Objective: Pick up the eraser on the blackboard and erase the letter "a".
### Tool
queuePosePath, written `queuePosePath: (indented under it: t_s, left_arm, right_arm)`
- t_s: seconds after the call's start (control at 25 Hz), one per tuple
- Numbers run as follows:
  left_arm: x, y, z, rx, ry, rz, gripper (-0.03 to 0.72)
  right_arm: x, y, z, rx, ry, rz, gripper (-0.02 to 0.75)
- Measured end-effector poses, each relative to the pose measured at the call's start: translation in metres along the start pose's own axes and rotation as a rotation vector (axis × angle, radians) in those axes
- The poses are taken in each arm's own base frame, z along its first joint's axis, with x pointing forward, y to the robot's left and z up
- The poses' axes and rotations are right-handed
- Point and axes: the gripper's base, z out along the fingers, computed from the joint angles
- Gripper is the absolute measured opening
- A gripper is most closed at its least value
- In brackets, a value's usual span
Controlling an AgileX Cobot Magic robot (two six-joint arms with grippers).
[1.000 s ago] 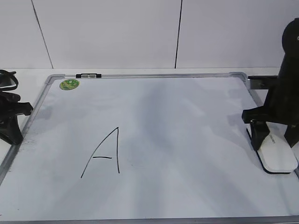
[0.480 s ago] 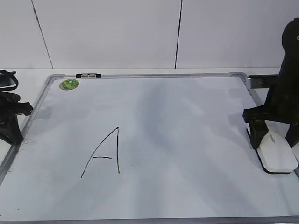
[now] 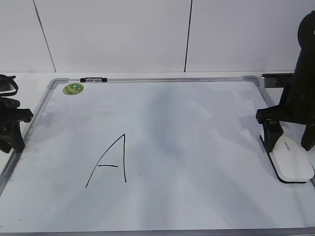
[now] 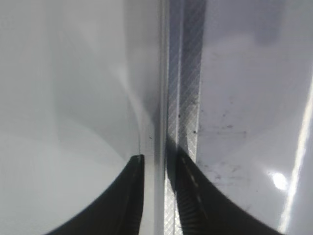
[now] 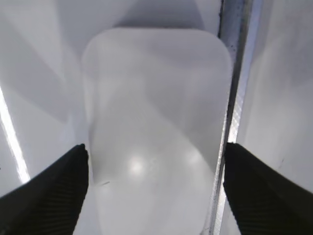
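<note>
We see the eraser (image 3: 292, 161) flat on the blackboard (image 3: 197, 128) at its right edge, right end effector (image 3: 288, 136) spread wide astride it with fingers either side, left end effector (image 4: 159, 196) nearly pressed together over the board's left frame, capital A (image 3: 109, 162) intact
</note>
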Motion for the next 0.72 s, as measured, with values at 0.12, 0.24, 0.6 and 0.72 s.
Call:
queuePosePath:
  t_s: [0.12, 0.24, 0.6, 0.72]
  left_arm:
    - [0.0, -0.001, -0.001, 0.009, -0.009, -0.007, 0.337]
    - [0.001, -0.003, -0.007, 0.015, -0.024, -0.007, 0.387]
    - [-0.002, -0.012, -0.05, 0.029, -0.111, 0.022, 0.403]
    - [0.001, -0.016, -0.068, 0.035, -0.138, 0.034, 0.403]
  right_arm:
    - [0.0, 0.0, 0.0, 0.0, 0.002, 0.0, 0.655]
    - [-0.001, 0.0, -0.004, 0.0, -0.003, 0.0, 0.655]
    - [-0.008, 0.001, -0.025, -0.013, -0.073, 0.007, 0.655]
    - [-0.003, 0.0, -0.04, -0.015, -0.11, 0.008, 0.655]
